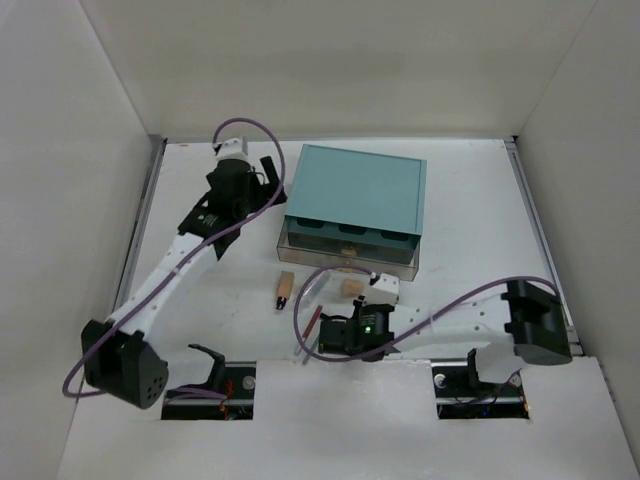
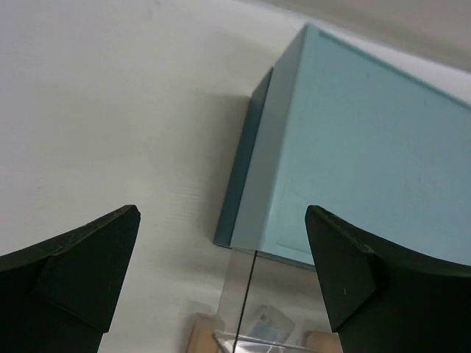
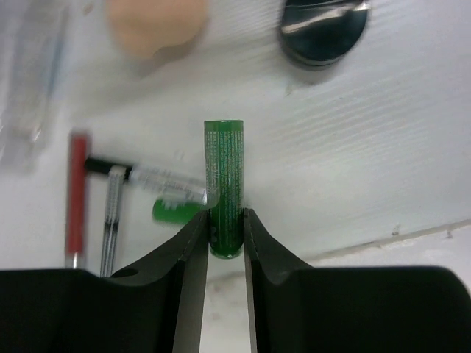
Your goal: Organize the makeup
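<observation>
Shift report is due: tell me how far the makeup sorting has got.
Done: drawer open, seemingly nothing inside yet. In hand: right claw shut on a green tube; left claw open by the box. Left on the table: sponge, jar, red pencil, grey pencil, clear tube, tan tube.

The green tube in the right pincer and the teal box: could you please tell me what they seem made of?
Green tube: probably plastic, slightly glossy, with fine pale print along its side. Teal box: painted metal or plastic, I cannot tell which; matt, smooth flat panels, crisp edges.
</observation>
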Motion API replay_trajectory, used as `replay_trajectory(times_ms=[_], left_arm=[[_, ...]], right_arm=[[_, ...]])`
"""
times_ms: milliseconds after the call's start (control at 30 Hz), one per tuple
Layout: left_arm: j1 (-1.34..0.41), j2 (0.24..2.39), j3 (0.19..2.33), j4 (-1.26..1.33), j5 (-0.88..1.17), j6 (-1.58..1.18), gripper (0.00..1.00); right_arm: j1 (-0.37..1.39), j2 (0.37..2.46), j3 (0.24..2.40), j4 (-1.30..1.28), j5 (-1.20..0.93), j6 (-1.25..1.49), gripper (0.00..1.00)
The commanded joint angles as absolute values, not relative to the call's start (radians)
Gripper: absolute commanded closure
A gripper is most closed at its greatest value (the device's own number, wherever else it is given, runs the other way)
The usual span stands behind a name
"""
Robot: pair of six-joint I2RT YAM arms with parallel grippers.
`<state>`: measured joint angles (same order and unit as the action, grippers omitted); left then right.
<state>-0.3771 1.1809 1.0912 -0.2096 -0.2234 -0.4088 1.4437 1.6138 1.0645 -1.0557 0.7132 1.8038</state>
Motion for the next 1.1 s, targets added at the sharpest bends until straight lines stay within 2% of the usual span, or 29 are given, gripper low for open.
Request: replay_trajectory(times_ms=[0, 200, 333, 567, 767, 833, 1067], left_arm=[[-0.406, 1.293, 1.147, -0.144, -0.094, -0.42, 0.05], [-0.407, 1.419, 1.196, -0.083, 0.001, -0.411, 0.25], [-0.393, 1.483, 1.215, -0.071, 0.034, -0.413, 0.39], [-0.384, 1.586, 1.235, -0.067, 0.041, -0.411, 0.61], [-0.396, 1.638, 1.255, -0.067, 0.043, -0.405, 0.7], [-0.397, 1.646, 1.258, -0.067, 0.044, -0.402, 0.7], [-0.395, 1.664, 1.272, -0.074, 0.04, -0.396, 0.72]], right_arm=[[1.473, 1.498, 1.091, -0.961, 0.694, 1.463, 1.0], [1.486, 1.211, 1.036, -0.576, 0.508, 1.018, 1.0], [1.373, 1.108, 1.057, -0.422, 0.425, 0.797, 1.0], [1.06, 1.212, 1.15, -0.339, 0.272, 0.516, 1.0], [0.862, 1.295, 1.163, -0.267, 0.071, 0.351, 0.97], [0.828, 1.313, 1.17, -0.271, 0.035, 0.306, 0.91], [0.832, 1.298, 1.166, -0.294, 0.028, 0.167, 0.53]])
